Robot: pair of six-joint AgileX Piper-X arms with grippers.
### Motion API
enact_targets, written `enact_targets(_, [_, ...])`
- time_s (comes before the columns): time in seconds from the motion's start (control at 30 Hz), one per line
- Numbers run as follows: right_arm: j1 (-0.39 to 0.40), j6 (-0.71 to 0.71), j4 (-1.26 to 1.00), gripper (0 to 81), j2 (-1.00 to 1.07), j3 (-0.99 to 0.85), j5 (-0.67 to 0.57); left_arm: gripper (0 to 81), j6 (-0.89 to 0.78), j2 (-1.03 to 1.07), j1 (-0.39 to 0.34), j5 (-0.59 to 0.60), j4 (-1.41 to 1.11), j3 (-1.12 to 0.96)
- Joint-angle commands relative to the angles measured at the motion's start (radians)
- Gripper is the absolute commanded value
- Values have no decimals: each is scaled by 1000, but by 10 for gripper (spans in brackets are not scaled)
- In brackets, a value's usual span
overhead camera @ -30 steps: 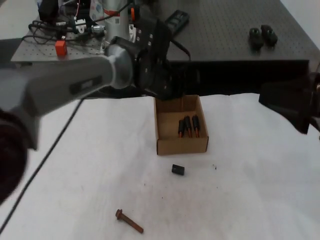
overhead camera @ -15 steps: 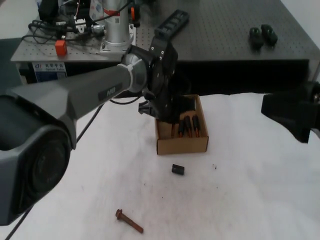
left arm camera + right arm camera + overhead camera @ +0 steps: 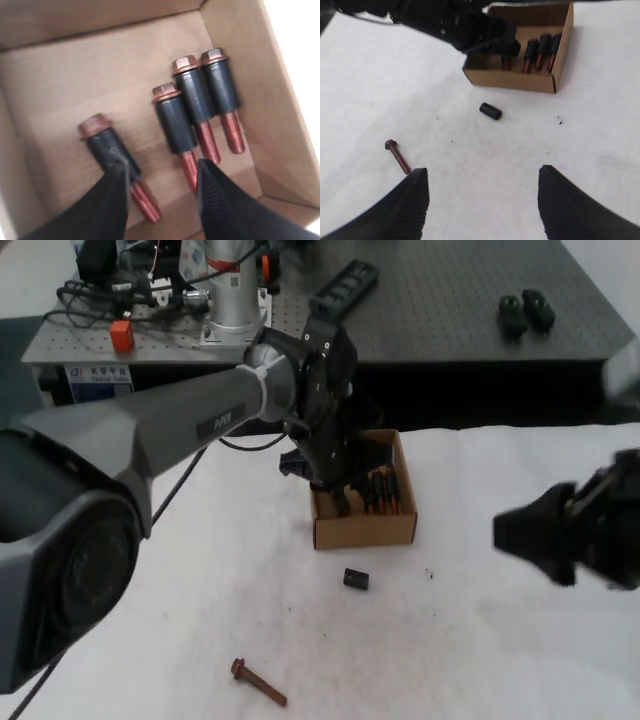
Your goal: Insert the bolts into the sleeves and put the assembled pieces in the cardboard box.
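The bolts (image 3: 186, 63) are copper-red, the sleeves (image 3: 195, 95) black, the cardboard box (image 3: 60, 75) brown.

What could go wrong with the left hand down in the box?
The left hand, open, has one finger over the leftmost assembled piece; lifting out could drag it or nudge the cardboard box. The loose sleeve lies on its side near the box; the right hand might roll it or meet the left arm.

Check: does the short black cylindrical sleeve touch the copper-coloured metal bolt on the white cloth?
Apart. The right wrist view shows bare white cloth between the black sleeve and the copper bolt.
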Motion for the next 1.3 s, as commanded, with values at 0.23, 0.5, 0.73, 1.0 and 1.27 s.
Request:
enact_targets(0.23, [126,-267,151,468,548,-339,-31,286,141,-315,145,-100,42,165])
enact_targets(0.5, [402,-349,156,445,869,-605,26,286,103,-728,297,-80,-198,662])
enact_targets(0.73, [541,-434,256,445,1113,-764,139,286,139,-972,403,-78,-212,804])
enact_targets(1.0, [608,-440,151,445,1238,-799,223,286,179,-1024,426,-75,-162,808])
enact_targets(1.27, [611,-439,113,346,1264,-800,229,286,221,-1024,426,-71,-107,808])
